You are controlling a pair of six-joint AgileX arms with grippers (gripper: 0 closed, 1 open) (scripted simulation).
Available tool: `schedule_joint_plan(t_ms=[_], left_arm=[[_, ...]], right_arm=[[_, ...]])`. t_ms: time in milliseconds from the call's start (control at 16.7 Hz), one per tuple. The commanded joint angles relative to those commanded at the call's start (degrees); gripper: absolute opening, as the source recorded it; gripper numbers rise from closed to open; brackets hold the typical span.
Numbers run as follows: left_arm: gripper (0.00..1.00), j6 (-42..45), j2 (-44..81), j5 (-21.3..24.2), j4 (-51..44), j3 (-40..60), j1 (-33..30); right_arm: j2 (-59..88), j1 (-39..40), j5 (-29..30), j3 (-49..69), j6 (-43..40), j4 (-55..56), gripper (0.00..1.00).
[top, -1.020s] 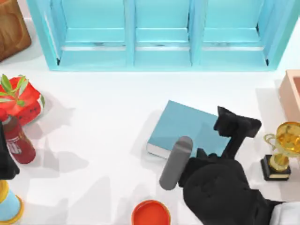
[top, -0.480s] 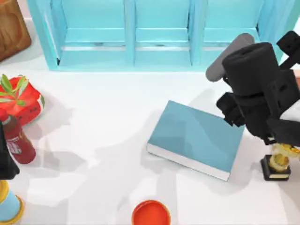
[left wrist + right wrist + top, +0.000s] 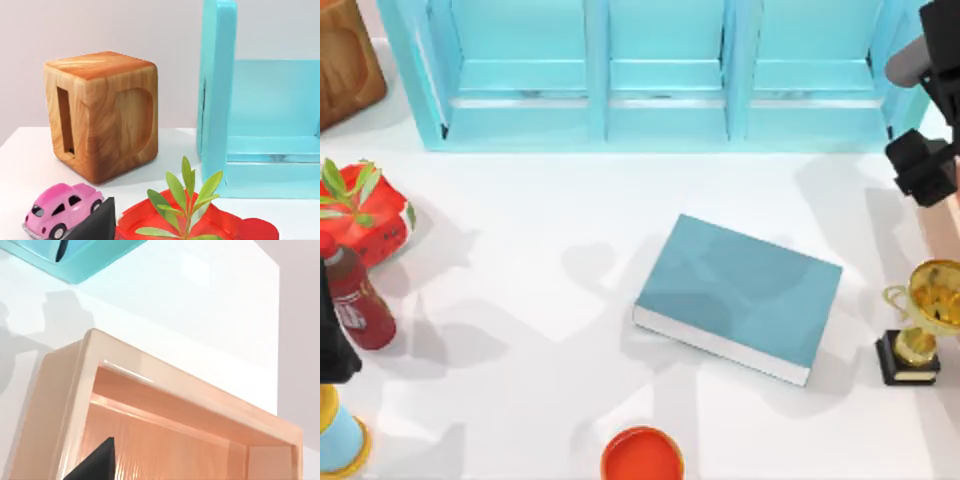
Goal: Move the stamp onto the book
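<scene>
The book, a thick teal-blue hardcover with white page edges, lies flat and askew on the white table, right of centre, with nothing on its cover. The stamp is out of view. My right gripper hangs at the far right edge in the top view, beyond the book's far right corner and well apart from it. In the right wrist view it hovers over an open peach-coloured box. My left gripper is parked at the table's left edge, beside the bottle.
A light blue shelf unit spans the back. On the left are a red planter, a dark red bottle, a wooden block and a pink toy car. An orange-red disc lies at the front; a gold trophy stands right of the book.
My right arm has risen from over the book's near right part and swung back to the far right edge, baring the whole cover. The book and my left arm have not moved.
</scene>
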Motion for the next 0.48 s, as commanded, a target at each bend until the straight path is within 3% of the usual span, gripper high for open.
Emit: schedule_joint_plan(t_ms=[480], left_arm=[[1.0,0.0,0.0,0.0,0.0,0.0,0.0]], right_arm=[[5.4,-15.0,-10.7,10.9,4.1,-17.6,1.0]])
